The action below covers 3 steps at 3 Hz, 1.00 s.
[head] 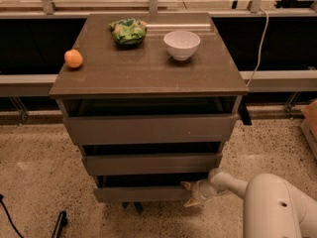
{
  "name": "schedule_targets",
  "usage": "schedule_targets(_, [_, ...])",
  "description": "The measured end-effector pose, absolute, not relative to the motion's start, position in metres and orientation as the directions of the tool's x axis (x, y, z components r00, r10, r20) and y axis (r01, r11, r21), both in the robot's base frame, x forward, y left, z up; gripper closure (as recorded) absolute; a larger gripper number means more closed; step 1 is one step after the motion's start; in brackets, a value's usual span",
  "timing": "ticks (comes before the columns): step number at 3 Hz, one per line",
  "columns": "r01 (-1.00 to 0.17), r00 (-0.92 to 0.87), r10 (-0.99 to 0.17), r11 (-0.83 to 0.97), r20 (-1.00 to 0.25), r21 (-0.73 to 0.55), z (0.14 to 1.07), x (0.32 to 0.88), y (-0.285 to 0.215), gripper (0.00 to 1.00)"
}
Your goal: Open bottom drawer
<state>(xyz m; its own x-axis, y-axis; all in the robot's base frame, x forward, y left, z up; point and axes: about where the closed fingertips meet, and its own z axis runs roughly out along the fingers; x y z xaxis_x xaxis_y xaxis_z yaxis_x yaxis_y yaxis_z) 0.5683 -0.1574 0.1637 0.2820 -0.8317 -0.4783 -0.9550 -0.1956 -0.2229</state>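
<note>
The bottom drawer (141, 194) is the lowest, narrowest grey-brown front of the cabinet, with a dark gap above its top edge. My gripper (189, 194) is at the drawer's right end, one fingertip at its top right corner and the other lower, by its bottom corner. The fingers are spread apart and hold the drawer front. The white arm (277, 207) reaches in from the lower right.
The middle drawer (151, 163) and top drawer (148, 129) sit above. On the cabinet top (148, 68) are an orange (73, 58), a green bag (128, 30) and a white bowl (182, 44). A black cable (7, 214) lies on the speckled floor at lower left.
</note>
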Motion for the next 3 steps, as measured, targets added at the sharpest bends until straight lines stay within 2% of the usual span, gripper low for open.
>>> schedule_targets(1, [-0.955, 0.296, -0.819, -0.242, -0.492, -0.172, 0.1664, 0.5533, -0.1538, 0.56])
schedule_targets(3, [-0.955, 0.295, -0.818, -0.245, -0.494, -0.166, 0.1672, 0.5514, -0.1536, 0.46])
